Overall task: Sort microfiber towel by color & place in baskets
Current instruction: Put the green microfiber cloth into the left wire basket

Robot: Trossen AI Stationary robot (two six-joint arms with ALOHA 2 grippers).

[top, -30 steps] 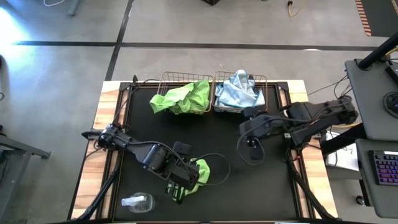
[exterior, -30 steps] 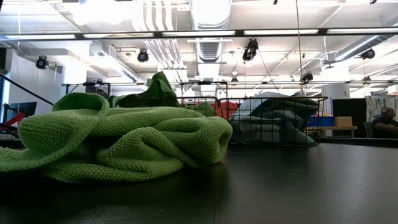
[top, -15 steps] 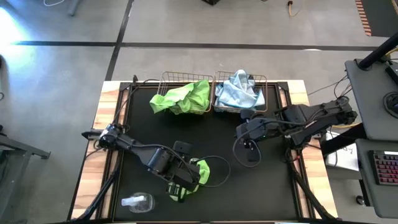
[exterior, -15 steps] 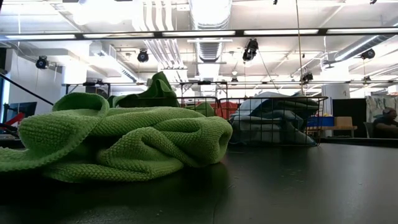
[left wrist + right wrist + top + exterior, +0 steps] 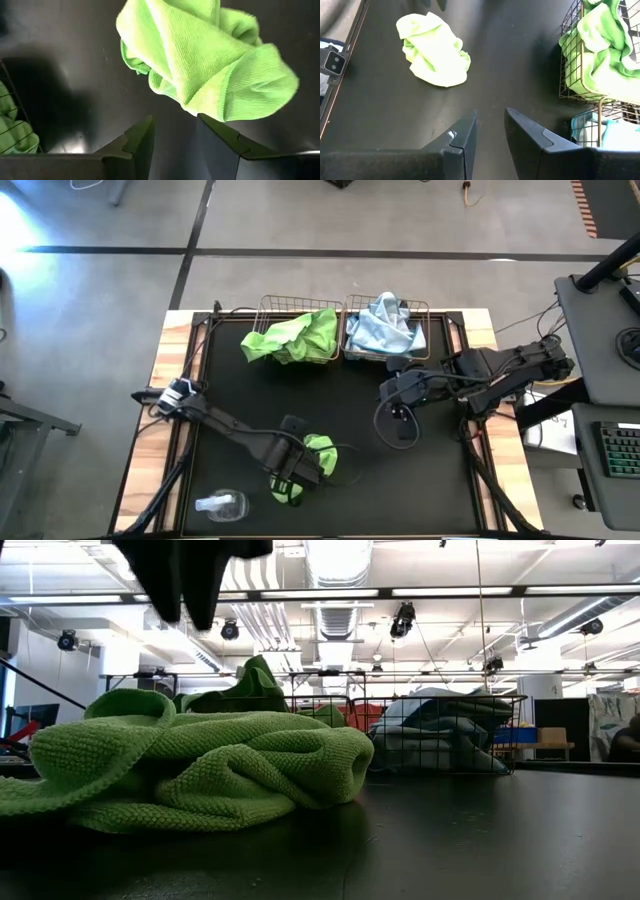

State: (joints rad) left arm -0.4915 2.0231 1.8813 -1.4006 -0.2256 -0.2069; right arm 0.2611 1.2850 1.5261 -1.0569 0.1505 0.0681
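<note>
A crumpled lime green towel [image 5: 320,450] lies on the black mat near the table's near edge; it also shows in the low view [image 5: 190,770] and the right wrist view [image 5: 434,50]. My left gripper [image 5: 296,478] hangs above it, open and pointing down, with the towel [image 5: 200,60] just beyond its fingertips and untouched. Its dark fingers enter the low view from the top [image 5: 192,580]. The left basket [image 5: 272,308] holds green towels [image 5: 295,335]. The right basket [image 5: 425,310] holds pale blue towels [image 5: 385,328]. My right gripper [image 5: 400,395] waits open in front of the right basket.
A clear spray bottle [image 5: 222,504] lies near the table's near left corner, close to my left arm. Both baskets stand side by side at the far edge. Bare black mat [image 5: 350,400] stretches between the baskets and the loose towel. Wooden borders [image 5: 160,430] run along the table's sides.
My left arm has lowered its gripper over the loose green towel; its fingers now enter the low view from the top. My right arm has shifted a little toward the table's left. The towel has kept its place.
</note>
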